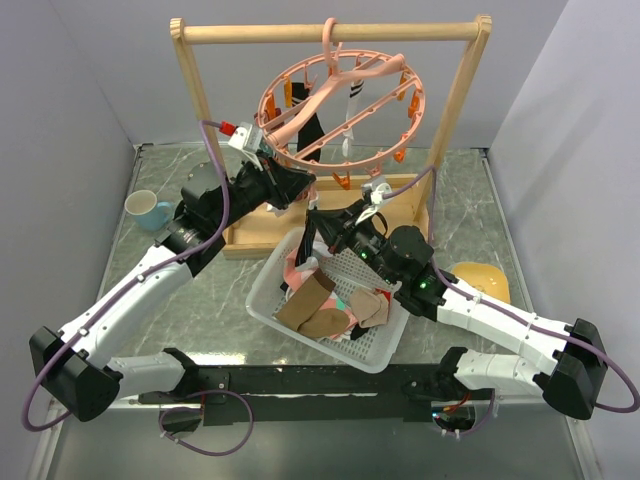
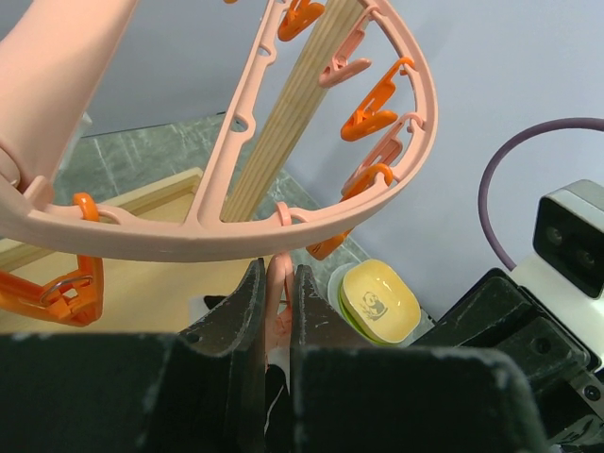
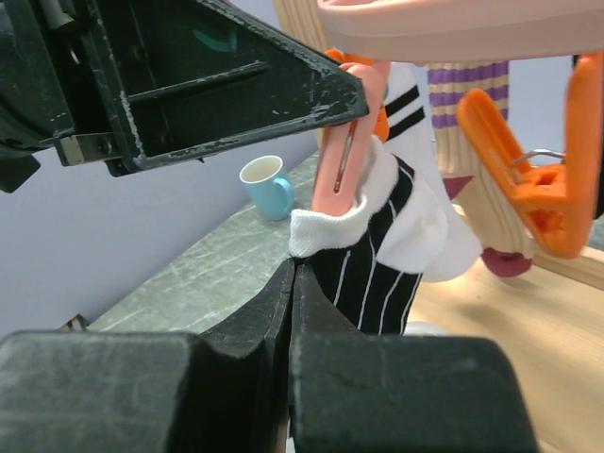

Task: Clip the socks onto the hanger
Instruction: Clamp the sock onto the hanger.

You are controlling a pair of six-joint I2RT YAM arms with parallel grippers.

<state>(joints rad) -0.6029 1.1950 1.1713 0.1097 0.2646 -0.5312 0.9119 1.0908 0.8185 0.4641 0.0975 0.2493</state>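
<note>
- A blue mug [image 1: 146, 209] stands at the far left of the table [image 1: 200, 320], well apart from the arms.
- The left claw [image 2: 278, 283] is raised to the lower rim of the hanger and pinches a pink clip [image 3: 344, 160] between its nearly closed fingers.
- The round salmon-pink hanger [image 2: 142, 241] hangs by its hook from the top bar of the wooden rack [image 1: 330, 33], tilted, with orange and pink clips dangling around its ring.
- The lower end of that pink clip touches the white cuff of a black pinstriped sock [image 3: 373, 274]. Whether the clip has actually bitten onto the cuff cannot be told from this angle.
- The right claw [image 3: 293, 283] is pressed together on that same sock, just below the cuff, holding it up under the hanger.
- Behind it, a white sock with black bands [image 3: 420, 226] and a purple-striped sock [image 3: 467, 90] hang from the ring, beside an orange clip [image 3: 528, 179].
- A white mesh basket [image 1: 265, 285] sits on the table in front of the rack, beneath the right arm. It holds loose socks, among them a brown one [image 1: 310, 300].
- A yellow dish [image 1: 482, 280] sits on the table to the right of the basket.
</note>
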